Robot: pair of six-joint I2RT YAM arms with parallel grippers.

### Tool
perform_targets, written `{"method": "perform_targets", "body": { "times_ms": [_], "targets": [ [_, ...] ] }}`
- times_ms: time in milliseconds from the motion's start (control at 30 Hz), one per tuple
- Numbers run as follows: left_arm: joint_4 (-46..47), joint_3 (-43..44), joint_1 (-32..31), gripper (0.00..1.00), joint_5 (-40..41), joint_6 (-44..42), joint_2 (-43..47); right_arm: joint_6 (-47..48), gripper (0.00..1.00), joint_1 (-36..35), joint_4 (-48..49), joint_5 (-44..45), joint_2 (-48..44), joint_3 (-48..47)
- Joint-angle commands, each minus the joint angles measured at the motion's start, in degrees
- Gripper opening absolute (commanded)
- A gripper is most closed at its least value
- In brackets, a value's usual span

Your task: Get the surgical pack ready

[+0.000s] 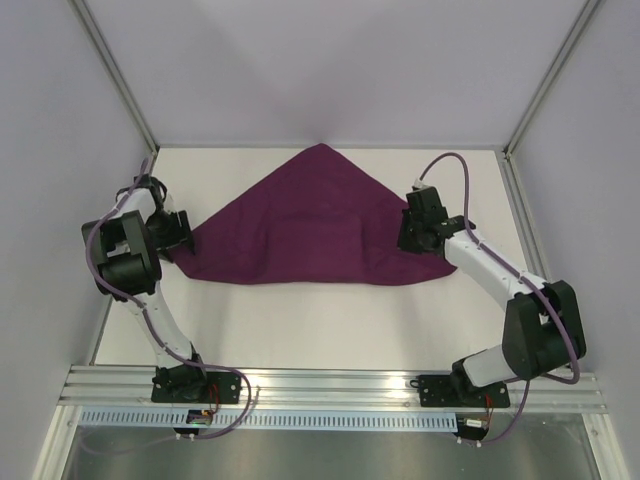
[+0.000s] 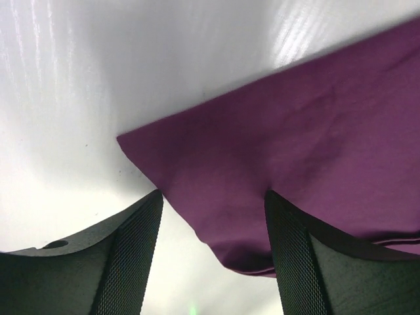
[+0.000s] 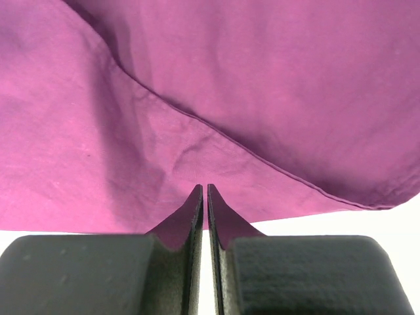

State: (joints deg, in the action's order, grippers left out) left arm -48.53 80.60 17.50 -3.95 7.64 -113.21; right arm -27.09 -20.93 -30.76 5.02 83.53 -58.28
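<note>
The surgical pack (image 1: 320, 215) is a deep-purple fabric sheet folded into a flat triangle on the white table, apex at the far side, with a low bulge in its middle. Whatever it covers is hidden. My left gripper (image 1: 180, 235) is at the sheet's left corner. In the left wrist view the left gripper (image 2: 213, 195) stands open, and the folded corner (image 2: 249, 216) lies loose on the table between its fingers (image 2: 134, 252). My right gripper (image 1: 415, 235) hangs over the right part of the sheet. Seen from its wrist, the right gripper (image 3: 202, 188) is shut, with nothing showing between its fingertips and the fabric (image 3: 197, 98) beyond them.
White walls with aluminium corner posts (image 1: 115, 75) close in the table on three sides. An aluminium rail (image 1: 330, 385) carrying both arm bases runs along the near edge. Bare white tabletop (image 1: 320, 320) lies between the sheet and the rail.
</note>
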Motion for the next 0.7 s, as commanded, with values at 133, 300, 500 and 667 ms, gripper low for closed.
{"method": "perform_targets", "body": {
  "times_ms": [133,300,500,667],
  "targets": [
    [0.81,4.39,0.87,0.69,-4.13,2.47,-3.68,0.99,0.07,2.91,0.00,-0.18,-3.28,2.11],
    [0.46,5.71,0.96,0.51,-6.42,2.29,-6.93,-0.24,0.07,7.47,1.49,-3.69,-5.65,5.19],
    [0.28,6.68,0.87,0.00,-10.46,2.03,-7.38,-0.33,0.07,10.55,1.23,-4.05,-8.47,7.13],
    [2.12,4.22,0.87,0.00,-14.59,0.54,-1.95,0.11,0.07,13.71,1.05,-6.14,-9.96,7.92]
  ]
}}
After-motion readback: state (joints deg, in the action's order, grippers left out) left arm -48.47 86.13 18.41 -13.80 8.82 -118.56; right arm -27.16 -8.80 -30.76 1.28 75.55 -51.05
